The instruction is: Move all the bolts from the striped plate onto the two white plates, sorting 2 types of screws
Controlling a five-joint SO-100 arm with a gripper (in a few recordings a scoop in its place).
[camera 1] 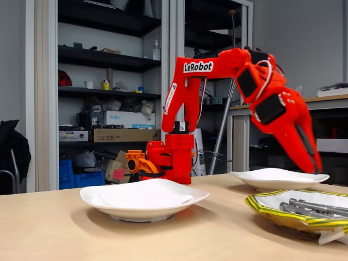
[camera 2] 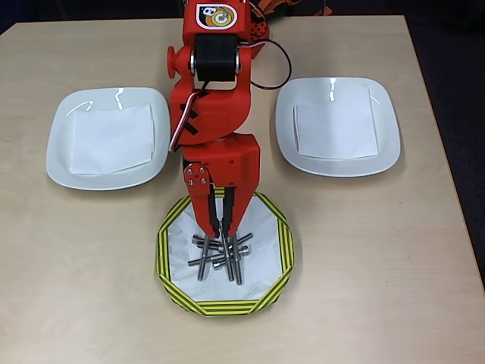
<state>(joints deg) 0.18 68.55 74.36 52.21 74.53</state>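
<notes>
Stock on your bench (camera 2: 424, 288) at this moment: one striped plate (camera 2: 173, 292), yellow rim with dark bars and a white inside, set nearest the bottom edge of the overhead view; it holds the whole visible pile of bolts (camera 2: 220, 258), a loose crossed heap of grey shafts. Most look long and slim; whether short stubby ones lie among them you cannot tell from these pictures. Two white plates: the left plate (camera 2: 61, 144) and the right plate (camera 2: 383, 144), as the overhead view shows them, each flanking the arm and each carrying a flat white paper square and nothing else that shows. Sorted so far, judged from that: none. Left to do: every bolt, both kinds. The jaws (camera 2: 222, 225) hang over the back of the striped plate, tips pointed down at the heap; in the overhead view the two fingers stand a slim gap apart, and no bolt appears to be between them. In the fixed view the jaws (camera 1: 314, 166) sit just above the plate's rim, not yet down among the bolts (camera 1: 312, 208). Your first pick looks about to begin.
</notes>
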